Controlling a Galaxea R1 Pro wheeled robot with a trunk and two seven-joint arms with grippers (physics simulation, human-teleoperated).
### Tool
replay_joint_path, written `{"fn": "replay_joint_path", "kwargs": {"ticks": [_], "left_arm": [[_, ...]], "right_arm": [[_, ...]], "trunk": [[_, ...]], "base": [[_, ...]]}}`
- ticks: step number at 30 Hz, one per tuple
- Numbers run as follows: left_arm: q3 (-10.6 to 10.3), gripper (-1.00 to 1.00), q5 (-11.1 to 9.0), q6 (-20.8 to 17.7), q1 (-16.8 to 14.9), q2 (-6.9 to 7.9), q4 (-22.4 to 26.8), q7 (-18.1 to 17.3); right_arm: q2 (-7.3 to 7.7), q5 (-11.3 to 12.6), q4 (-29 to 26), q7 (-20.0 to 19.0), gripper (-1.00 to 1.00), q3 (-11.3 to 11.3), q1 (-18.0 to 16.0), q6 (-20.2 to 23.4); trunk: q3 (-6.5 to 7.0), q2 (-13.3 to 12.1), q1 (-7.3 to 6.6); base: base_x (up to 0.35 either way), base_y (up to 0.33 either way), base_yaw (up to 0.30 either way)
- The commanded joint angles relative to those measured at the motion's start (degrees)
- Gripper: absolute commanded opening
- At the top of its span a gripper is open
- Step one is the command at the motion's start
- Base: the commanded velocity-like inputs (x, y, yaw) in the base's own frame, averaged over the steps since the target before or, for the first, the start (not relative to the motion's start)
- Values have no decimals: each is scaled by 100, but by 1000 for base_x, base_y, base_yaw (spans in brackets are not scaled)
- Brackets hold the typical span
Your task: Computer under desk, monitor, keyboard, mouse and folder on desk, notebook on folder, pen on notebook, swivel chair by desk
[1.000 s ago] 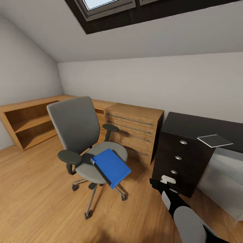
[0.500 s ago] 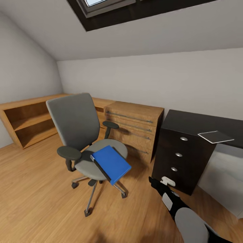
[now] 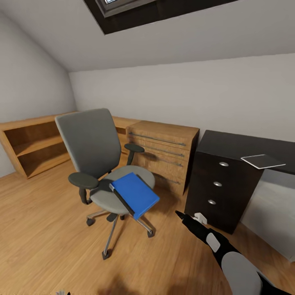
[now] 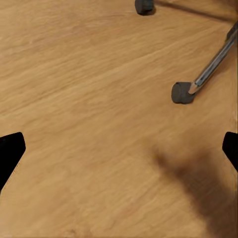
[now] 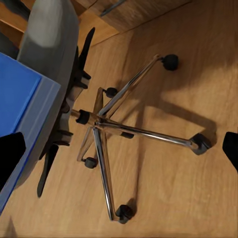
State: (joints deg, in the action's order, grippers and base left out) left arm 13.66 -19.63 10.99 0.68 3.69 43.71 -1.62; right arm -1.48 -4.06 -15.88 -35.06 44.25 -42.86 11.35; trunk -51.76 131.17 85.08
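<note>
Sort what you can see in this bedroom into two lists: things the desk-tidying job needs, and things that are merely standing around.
Belongs to the job:
- swivel chair
- blue folder lying on the chair's seat
- black desk
- notebook resting on the desk
- right gripper, reaching towards the chair

Just standing about:
- wooden drawer chest
- low wooden shelf unit
- skylight

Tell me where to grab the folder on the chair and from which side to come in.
Grip the folder's front corner, which overhangs the seat edge of the chair toward the desk. It lies flat with bare seat under the rest, so only that free edge likely lets fingers close above and below. Come in level from the desk side with the right gripper, already nearest and apparently open; armrests and backrest block the other sides.
</note>
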Motion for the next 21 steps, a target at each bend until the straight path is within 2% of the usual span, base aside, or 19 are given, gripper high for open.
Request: {"fn": "replay_joint_path", "kwargs": {"ticks": [1, 3, 4, 7, 8, 13, 14, 17, 18, 21], "left_arm": [[-4, 100, -55, -165, 2, 20, 240, -26], [-2, 100, -57, -424, 2, 35, 474, -34], [0, 100, -57, -767, 2, 44, 726, -40], [10, 100, -66, -1308, 2, 54, 1125, -44], [18, 100, -70, -1621, 2, 60, 1403, -46], [32, 100, -75, -2291, 2, 80, 2299, -48], [37, 100, -77, -2518, 2, 89, 2601, -49], [43, 100, -85, -2906, 2, 97, 3012, -49], [58, 100, -97, -3146, 2, 100, 3221, -49], [130, 100, -174, -3384, 2, 101, 3407, -49]], "right_arm": [[2, -29, -19, -104, 100, 49, -3, 79], [7, -21, -19, -152, 100, 49, -3, 94], [10, -16, -20, -183, 100, 49, -3, 104], [16, -11, -22, -212, 100, 45, -3, 113], [19, -10, -24, -225, 100, 43, -3, 119], [23, -8, -28, -252, 100, 41, -3, 114], [24, -7, -28, -260, 100, 41, -3, 109], [24, -7, -29, -270, 100, 40, -3, 103], [26, -7, -29, -288, 100, 40, -3, 100], [30, -7, -33, -395, 100, 35, -3, 98]], "trunk": [[-23, 44, 22], [-59, 124, 66], [-77, 164, 88], [-131, 284, 154], [-149, 324, 176], [-239, 525, 286], [-256, 565, 308], [-310, 685, 373], [-328, 725, 395], [-382, 846, 461]], "base": [[0, 0, 0], [0, 0, 0], [0, 0, 0], [0, 0, 0], [0, 0, 0], [0, 0, 0], [0, 0, 0], [0, 0, 0], [0, 0, 0], [0, 0, 0]]}}
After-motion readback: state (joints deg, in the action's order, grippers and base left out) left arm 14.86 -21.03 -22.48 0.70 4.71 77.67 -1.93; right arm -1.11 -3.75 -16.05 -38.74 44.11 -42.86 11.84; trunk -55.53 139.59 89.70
